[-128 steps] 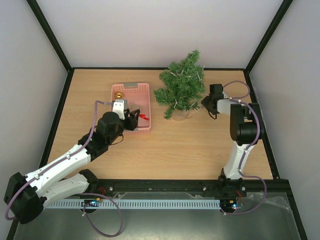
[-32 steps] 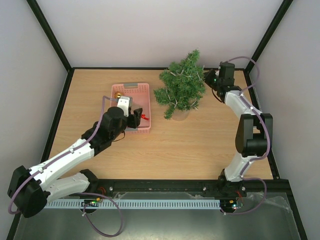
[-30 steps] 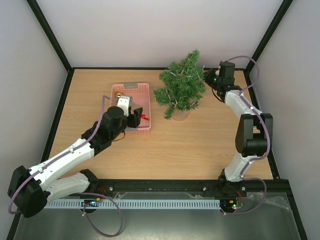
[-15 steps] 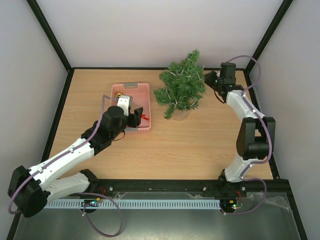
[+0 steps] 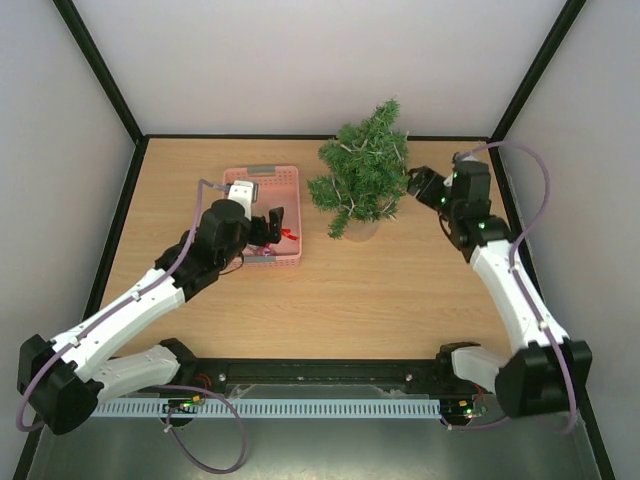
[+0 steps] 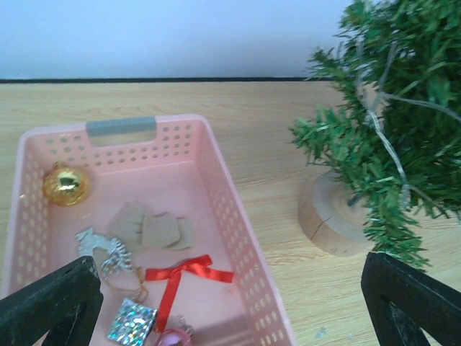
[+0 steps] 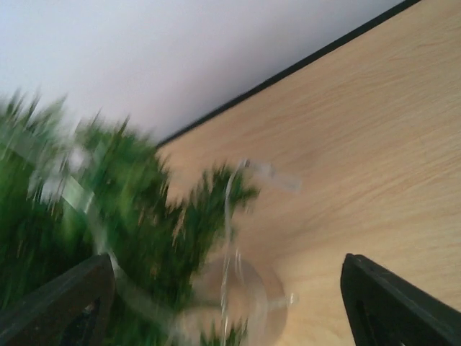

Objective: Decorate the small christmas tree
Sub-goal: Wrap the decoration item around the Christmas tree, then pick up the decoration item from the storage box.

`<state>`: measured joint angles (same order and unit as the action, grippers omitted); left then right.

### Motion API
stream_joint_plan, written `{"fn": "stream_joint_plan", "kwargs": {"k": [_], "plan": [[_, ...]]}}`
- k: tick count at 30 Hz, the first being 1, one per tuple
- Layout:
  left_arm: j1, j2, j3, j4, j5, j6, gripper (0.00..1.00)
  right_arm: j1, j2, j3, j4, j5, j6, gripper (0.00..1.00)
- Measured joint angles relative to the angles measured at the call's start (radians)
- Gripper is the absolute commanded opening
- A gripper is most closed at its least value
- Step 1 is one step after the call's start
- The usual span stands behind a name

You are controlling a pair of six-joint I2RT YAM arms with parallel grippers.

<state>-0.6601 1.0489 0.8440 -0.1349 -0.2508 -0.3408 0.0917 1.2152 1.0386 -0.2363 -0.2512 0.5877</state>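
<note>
Pink basket (image 5: pixel 262 172) is hovered over by the left gripper (image 6: pixel 230 310), jaws spread wide, nothing held. Just right of it the small christmas tree (image 5: pixel 362 175) is stood, at the table's (image 5: pixel 400 300) back. Beside its right branches the right gripper (image 5: pixel 420 185) is parked, jaws parted, nothing gripped; whether needles are touched can't be told.

The top camera looks down from high at the near side over the whole table (image 5: pixel 330 300). The left wrist view sits low over the pink basket (image 6: pixel 230 216), facing the back wall (image 6: pixel 180 36) — the right wrist's, tilted and blurred, sits closer to the small christmas tree (image 5: pixel 362 170), which all three share.
</note>
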Motion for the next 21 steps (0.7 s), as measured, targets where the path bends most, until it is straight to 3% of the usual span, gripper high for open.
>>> {"fn": "stream_joint_plan", "kwargs": {"k": [1, 5, 11, 16, 21], "plan": [[0.006, 0.0, 0.005, -0.016, -0.004, -0.003, 1.0, 0.031, -0.042, -0.027, -0.013, 0.011, -0.004, 0.99], [0.031, -0.005, 0.012, -0.087, -0.013, -0.007, 1.0, 0.147, -0.212, -0.124, -0.061, 0.029, -0.005, 0.98], [0.095, -0.039, 0.022, -0.181, 0.035, 0.008, 0.96, 0.172, -0.42, -0.199, -0.149, 0.055, -0.025, 0.98], [0.186, -0.027, 0.054, -0.214, 0.101, 0.042, 0.8, 0.172, -0.521, -0.229, -0.216, 0.093, -0.075, 0.98], [0.256, 0.082, 0.089, -0.231, 0.166, 0.087, 0.62, 0.172, -0.642, -0.307, -0.224, 0.124, -0.071, 0.98]]}}
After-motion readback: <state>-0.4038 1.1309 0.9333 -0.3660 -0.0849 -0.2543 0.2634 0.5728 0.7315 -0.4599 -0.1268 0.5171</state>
